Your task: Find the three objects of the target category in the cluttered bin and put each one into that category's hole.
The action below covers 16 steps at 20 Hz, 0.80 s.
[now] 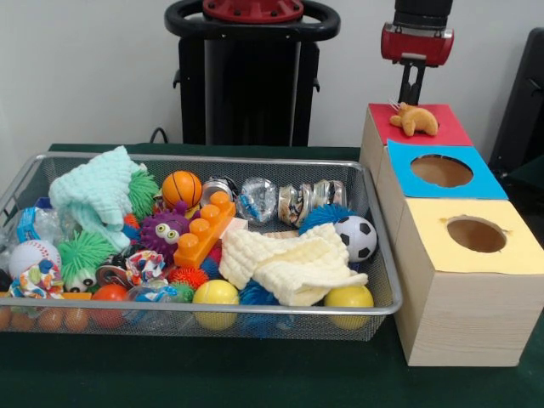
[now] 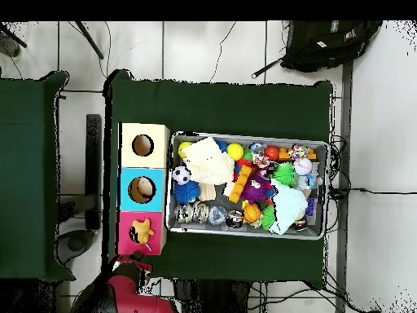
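Observation:
An orange plush animal [image 1: 415, 119] lies on the red panel [image 1: 442, 127] of the wooden box, over where that panel's hole would be; from above the plush animal [image 2: 143, 231] sits in the middle of the red panel [image 2: 129, 243]. My gripper [image 1: 411, 100] hangs just above and behind it, apart from it, holding nothing that I can see. In the overhead view the gripper [image 2: 139, 262] is at the box's end. The blue hole [image 1: 442, 170] and yellow hole [image 1: 476, 234] are open. The wire bin [image 1: 255, 159] is full of toys.
The bin holds a mint cloth [image 1: 102, 187], a cream cloth [image 1: 289, 259], a soccer ball [image 1: 357, 236], a basketball [image 1: 181, 189], an orange brick [image 1: 204, 228] and several balls. A black bag [image 2: 326, 41] lies on the floor beyond the table.

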{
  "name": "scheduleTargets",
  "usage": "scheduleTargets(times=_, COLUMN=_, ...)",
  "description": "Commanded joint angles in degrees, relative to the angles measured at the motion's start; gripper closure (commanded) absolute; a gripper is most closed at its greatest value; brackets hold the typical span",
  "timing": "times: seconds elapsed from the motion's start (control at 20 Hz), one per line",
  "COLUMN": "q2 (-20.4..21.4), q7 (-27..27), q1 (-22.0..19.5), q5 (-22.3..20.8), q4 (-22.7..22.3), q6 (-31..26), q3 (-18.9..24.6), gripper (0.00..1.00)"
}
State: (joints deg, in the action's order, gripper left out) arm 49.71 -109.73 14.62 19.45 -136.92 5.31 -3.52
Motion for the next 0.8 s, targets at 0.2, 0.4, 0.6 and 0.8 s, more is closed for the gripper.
scheduleTargets(times=0.2, q2=-1.3, q7=-10.5, q1=-1.6, q5=1.6, q4=7.5, q6=-1.8, q3=4.3, gripper=1.00)
scheduleTargets(times=0.4, q2=-2.6, q7=-7.8, q1=2.1, q5=3.1, q4=10.6, q6=-7.7, q3=-0.9, gripper=1.00)
scheduleTargets(times=0.6, q2=-3.7, q7=-7.9, q1=3.0, q5=3.1, q4=12.2, q6=-8.8, q3=-2.3, gripper=1.00)
scheduleTargets(times=0.8, q2=-3.5, q7=-7.2, q1=1.8, q5=1.5, q4=12.9, q6=-8.7, q3=-2.5, gripper=1.00)
